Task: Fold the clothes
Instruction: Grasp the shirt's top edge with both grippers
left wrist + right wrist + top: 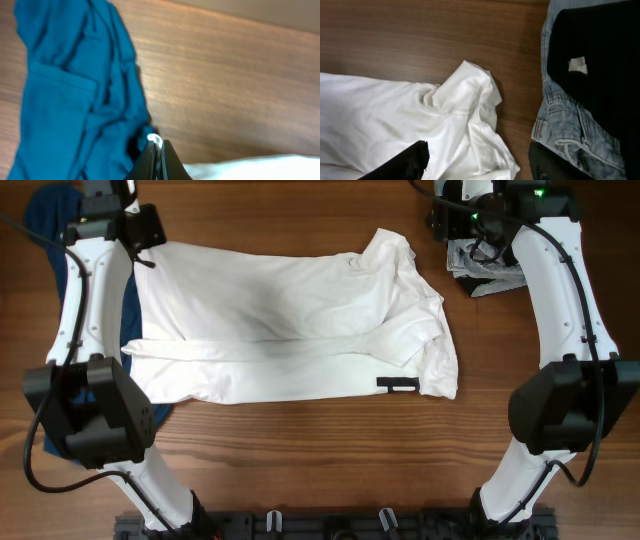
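Centrally, white shirt beside part-open right pincer, left pincer closed on nothing, beside shirt's corner.

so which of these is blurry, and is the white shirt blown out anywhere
Overhead view: sharp, evenly lit; the white shirt is bright but its folds show as soft grey shadows. Left wrist view: softest, the table grain and blue garment slightly smeared. Right wrist view: shirt creases crisp, while the right tool is only dark, unfocused shapes at the bottom edge.
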`<state>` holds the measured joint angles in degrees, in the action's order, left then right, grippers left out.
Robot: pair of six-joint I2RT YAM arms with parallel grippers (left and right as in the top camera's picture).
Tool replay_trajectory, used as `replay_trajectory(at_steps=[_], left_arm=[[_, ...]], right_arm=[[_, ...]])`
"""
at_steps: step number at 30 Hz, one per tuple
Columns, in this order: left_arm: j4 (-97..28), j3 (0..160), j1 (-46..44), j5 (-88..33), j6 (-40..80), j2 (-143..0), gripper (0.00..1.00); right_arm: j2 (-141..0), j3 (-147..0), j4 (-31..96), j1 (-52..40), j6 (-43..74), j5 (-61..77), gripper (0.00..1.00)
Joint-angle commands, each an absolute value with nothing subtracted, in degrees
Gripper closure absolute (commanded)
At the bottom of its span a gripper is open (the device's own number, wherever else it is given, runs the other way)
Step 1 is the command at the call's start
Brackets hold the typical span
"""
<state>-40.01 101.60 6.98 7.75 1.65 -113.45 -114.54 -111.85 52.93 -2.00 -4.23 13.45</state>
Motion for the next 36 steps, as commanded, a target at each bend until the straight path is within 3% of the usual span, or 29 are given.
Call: replay_trajectory(at_steps=[1,17,26,31,34,36], left_arm=[[-44.6,101.6,4.2,8.4,3.7,-113.5,0.96],[-57.8,101.6,2.3,8.4,8.2,-113.4,0.96],[-60.3,101.6,2.3,8.4,8.2,-113.4,0.96],[-60.9,101.6,2.3,8.4,8.3,-113.4,0.96],[-61.3,101.6,2.4,8.4,8.7,-113.4,0.96],[-60.9,101.6,2.8,8.4,10.4,-113.4,0.96]], right_arm=[[-117.9,-111.6,50.8,-2.3,-4.4,13.5,0.37],[-140.2,-111.6,24.0,-8.2,-7.4,12.8,0.30],[-143.1,-111.6,18.6,-8.1,-7.9,10.3,0.32],[-143.9,-111.6,20.1,-8.1,-8.0,12.0,0.46],[-143.7,-111.9,20.6,-8.2,-6.6,12.0,0.95],[-142.9,-113.1,22.5,-8.1,-6.0,12.0,0.96]])
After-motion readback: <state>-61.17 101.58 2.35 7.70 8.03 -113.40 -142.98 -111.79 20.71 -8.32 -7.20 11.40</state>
